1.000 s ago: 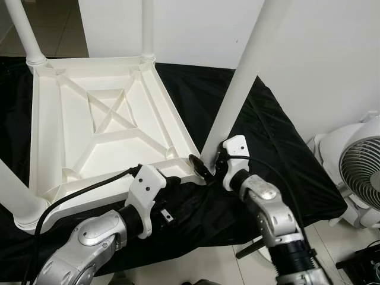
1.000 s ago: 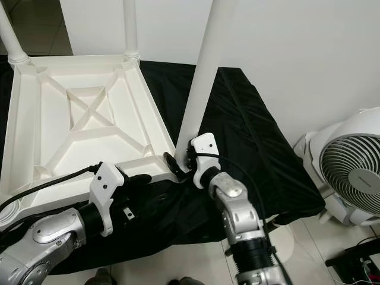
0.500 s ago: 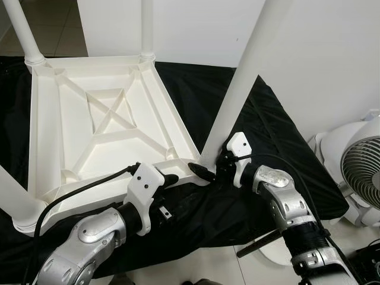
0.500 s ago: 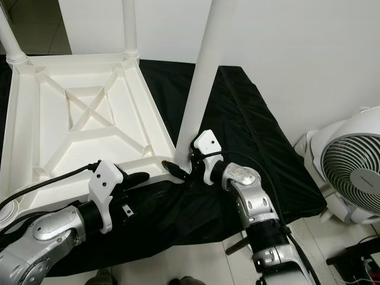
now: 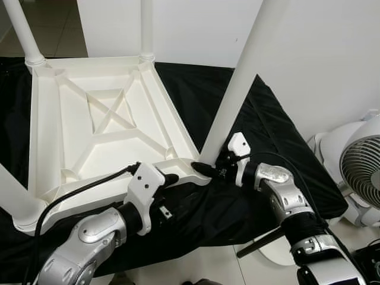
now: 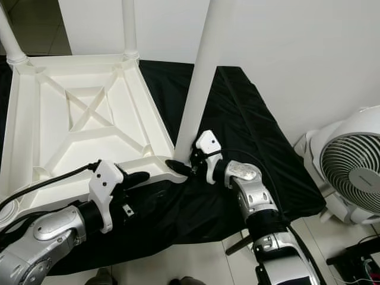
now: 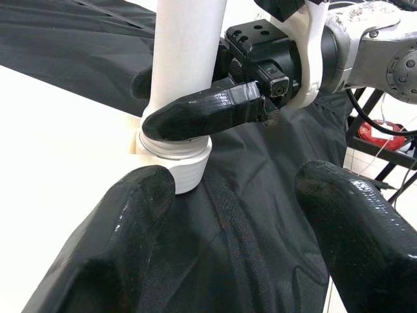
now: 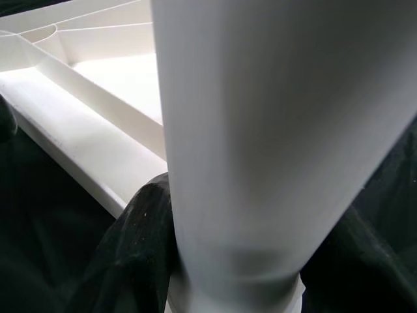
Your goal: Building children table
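Note:
A white plastic children's table [image 5: 173,129] lies upside down on a black cloth [image 5: 270,127], its legs pointing up. My right gripper [image 5: 208,168] is shut on the near-right leg [image 5: 237,83] just above its socket collar; in the right wrist view the leg [image 8: 260,130] stands between the fingers [image 8: 140,241]. My left gripper [image 7: 241,215] is open at the table's near edge, close to that corner. Its fingers [image 7: 130,222] stand wide apart over the cloth and hold nothing.
Three more legs stand at the far-left [image 5: 21,29], far-right [image 5: 146,27] and near-left [image 5: 15,199] corners. A white fan [image 5: 359,172] stands on the floor at the right. A white wall rises behind the table. A black cable runs along my left arm.
My right forearm has swung out to the right and its wrist has turned around the base of the leg, still gripping it. The left arm has barely moved.

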### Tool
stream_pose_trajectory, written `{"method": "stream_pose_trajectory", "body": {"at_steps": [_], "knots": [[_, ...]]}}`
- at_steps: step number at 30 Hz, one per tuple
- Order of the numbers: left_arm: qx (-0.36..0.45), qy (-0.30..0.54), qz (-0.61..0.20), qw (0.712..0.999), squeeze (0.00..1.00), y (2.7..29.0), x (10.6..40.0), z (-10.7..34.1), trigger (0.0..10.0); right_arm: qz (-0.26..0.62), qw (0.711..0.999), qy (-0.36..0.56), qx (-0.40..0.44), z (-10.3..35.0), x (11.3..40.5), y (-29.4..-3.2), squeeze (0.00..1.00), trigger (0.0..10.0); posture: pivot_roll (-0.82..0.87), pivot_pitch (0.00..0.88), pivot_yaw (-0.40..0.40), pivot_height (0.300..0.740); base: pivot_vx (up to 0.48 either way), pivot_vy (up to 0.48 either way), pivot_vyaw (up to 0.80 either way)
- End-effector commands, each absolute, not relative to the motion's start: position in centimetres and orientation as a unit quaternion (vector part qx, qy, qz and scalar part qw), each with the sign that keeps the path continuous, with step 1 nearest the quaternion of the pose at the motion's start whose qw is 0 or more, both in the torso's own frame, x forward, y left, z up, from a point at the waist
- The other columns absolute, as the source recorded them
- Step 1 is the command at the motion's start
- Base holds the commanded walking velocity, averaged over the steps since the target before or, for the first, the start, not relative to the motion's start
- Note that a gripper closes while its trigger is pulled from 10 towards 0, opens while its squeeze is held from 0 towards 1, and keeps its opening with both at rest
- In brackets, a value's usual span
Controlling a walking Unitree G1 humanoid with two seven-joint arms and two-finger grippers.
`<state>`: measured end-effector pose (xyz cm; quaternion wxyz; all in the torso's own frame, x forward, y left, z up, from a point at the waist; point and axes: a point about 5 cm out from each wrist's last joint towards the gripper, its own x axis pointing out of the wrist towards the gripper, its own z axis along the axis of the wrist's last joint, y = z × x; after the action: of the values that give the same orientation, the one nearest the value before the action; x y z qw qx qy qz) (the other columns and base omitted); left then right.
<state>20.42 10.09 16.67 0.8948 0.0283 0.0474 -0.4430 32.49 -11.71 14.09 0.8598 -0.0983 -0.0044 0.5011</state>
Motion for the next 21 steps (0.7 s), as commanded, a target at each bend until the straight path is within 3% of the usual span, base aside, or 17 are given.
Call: {"method": "stream_pose_trajectory", "body": {"at_steps": [1, 3, 4, 12, 17, 21], "knots": [[0.029, 0.046, -0.437, 0.898, 0.00, 9.9, 20.3, 16.6, 10.0, 0.490, 0.865, 0.015, -0.105, 13.0, 32.3, -11.7, 0.00, 7.8, 0.20, 0.067, -0.114, 0.740, 0.000, 0.000, 0.00], [0.029, 0.046, -0.437, 0.898, 0.00, 9.9, 20.3, 16.5, 10.0, 0.482, 0.870, 0.015, -0.104, 12.9, 32.3, -11.8, 0.00, 7.8, 0.20, 0.067, -0.114, 0.740, 0.000, 0.000, 0.00], [0.031, 0.047, -0.436, 0.898, 0.00, 9.9, 20.3, 16.4, 10.0, 0.470, 0.877, 0.015, -0.097, 12.7, 32.3, -11.8, 0.00, 10.0, 0.20, 0.064, -0.118, 0.740, 0.000, 0.000, 0.00], [0.040, 0.049, -0.425, 0.903, 0.00, 10.0, 20.6, 16.2, 10.0, 0.414, 0.909, 0.002, -0.046, 12.7, 31.6, -11.0, 0.00, 10.0, 0.20, 0.057, -0.128, 0.740, 0.000, 0.000, 0.00], [0.050, 0.050, -0.409, 0.910, 0.00, 10.2, 20.9, 15.9, 10.0, 0.326, 0.945, 0.003, 0.000, 12.6, 30.4, -9.4, 0.00, 10.0, 0.21, 0.052, -0.132, 0.740, 0.000, 0.000, 0.00], [0.056, 0.052, -0.403, 0.912, 0.00, 10.3, 21.0, 15.8, 10.0, 0.288, 0.958, 0.007, 0.002, 12.5, 30.2, -9.0, 0.00, 10.0, 0.21, 0.052, -0.134, 0.740, 0.000, 0.000, 0.00]]}}
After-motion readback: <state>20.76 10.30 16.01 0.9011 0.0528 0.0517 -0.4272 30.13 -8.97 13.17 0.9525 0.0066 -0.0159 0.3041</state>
